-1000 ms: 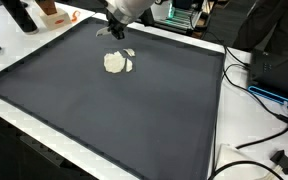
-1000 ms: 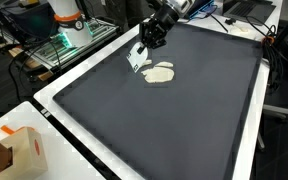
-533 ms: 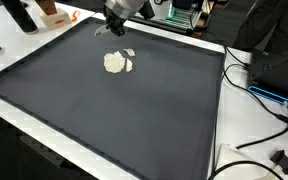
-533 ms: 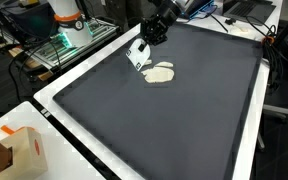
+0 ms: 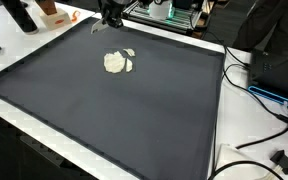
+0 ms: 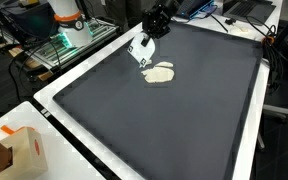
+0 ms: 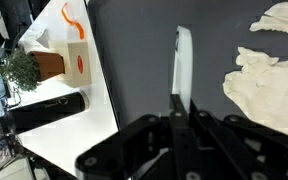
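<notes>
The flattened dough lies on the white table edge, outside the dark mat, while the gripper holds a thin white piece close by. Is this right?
Not quite. The flattened dough lies on the dark mat, not outside it; both exterior views show this. The rest holds: the gripper grips the thin white piece close by, as the wrist view shows.

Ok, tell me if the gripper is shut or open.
Shut: in the wrist view the gripper pinches a thin white piece, above the dark mat.
</notes>
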